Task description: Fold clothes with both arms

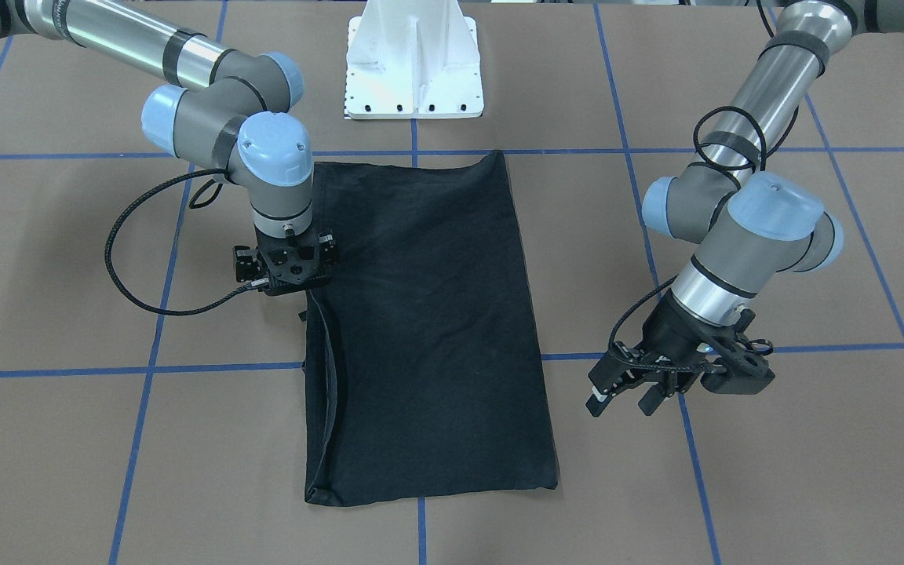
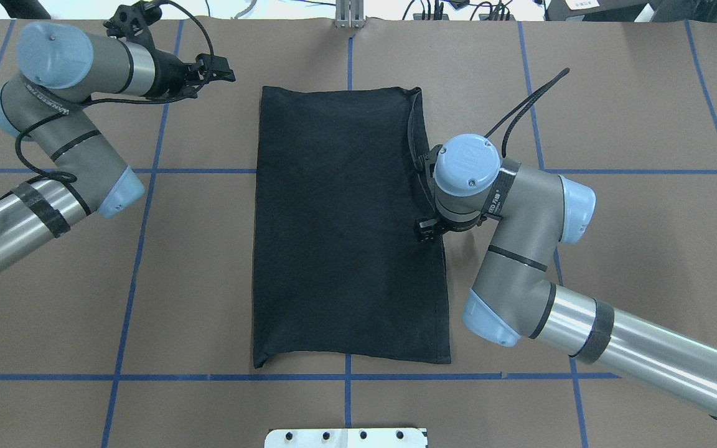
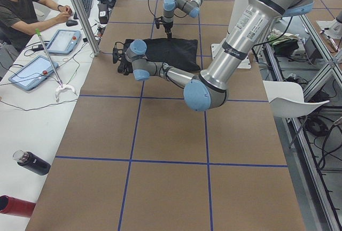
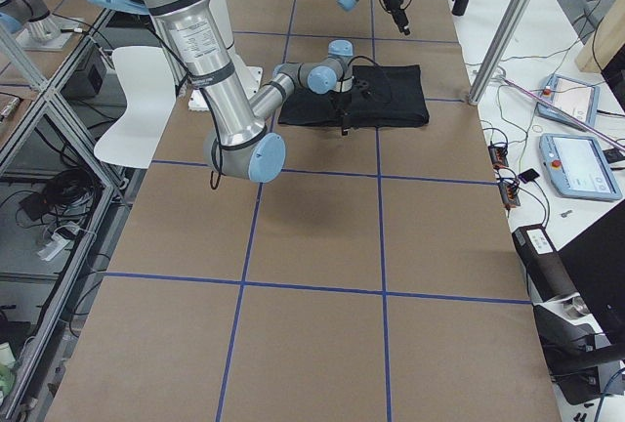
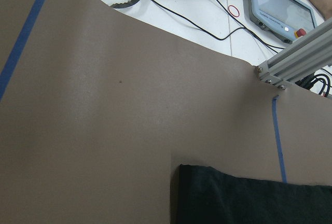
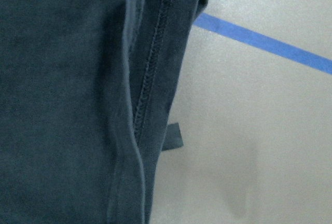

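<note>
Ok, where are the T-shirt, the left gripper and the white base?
T-shirt [image 2: 340,224]: overhead view, middle of the cloth.
left gripper [image 1: 621,401]: front-facing view, between its fingers.
white base [image 1: 414,71]: front-facing view, its middle.

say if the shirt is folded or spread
Folded: the shirt is a narrow rectangle, no sleeves out, layered edges along one side.

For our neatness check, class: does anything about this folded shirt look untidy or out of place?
The T-shirt gapes along its edge on the robot's right, layers misaligned, and a small tab pokes out.

Blk T-shirt [image 2: 346,218]; brown, blue-gridded table [image 2: 613,261]
</note>
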